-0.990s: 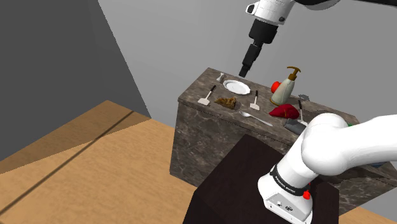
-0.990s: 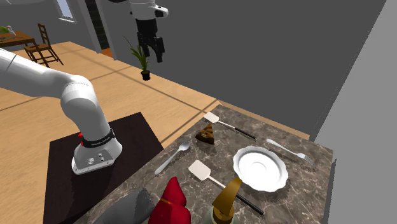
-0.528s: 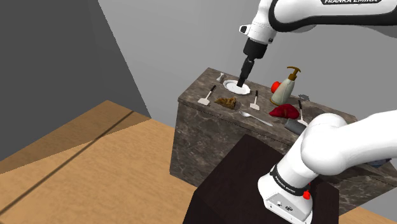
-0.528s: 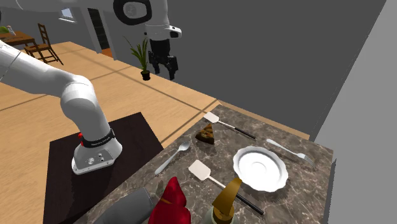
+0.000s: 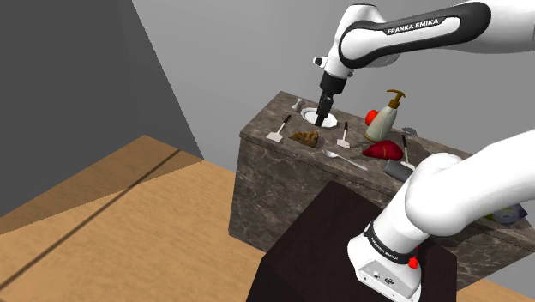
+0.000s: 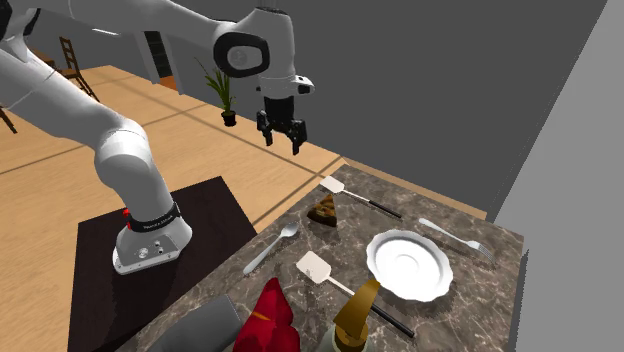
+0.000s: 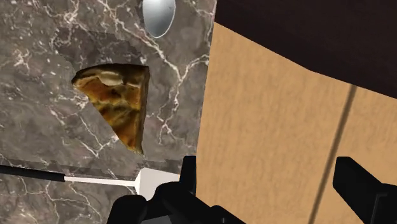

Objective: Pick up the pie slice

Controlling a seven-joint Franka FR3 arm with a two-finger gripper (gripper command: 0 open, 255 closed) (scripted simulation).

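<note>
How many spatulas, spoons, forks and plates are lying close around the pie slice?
spatulas: 2
spoon: 1
fork: 1
plate: 1
total: 5

Light is falling evenly and bright across all three views. In the shoulder view, the plain grey wall (image 5: 69, 86) at the left is rendering darker than the paler grey wall (image 5: 249, 51) behind the dark veined marble counter (image 5: 266, 163). The white robot arm (image 5: 446, 193) is carrying soft grey shading on its underside. In the wrist view, the golden-brown wedge-shaped pie slice (image 7: 118, 102) is showing crisp edges; the light wooden floor (image 7: 267, 127) is looking flat.
</note>
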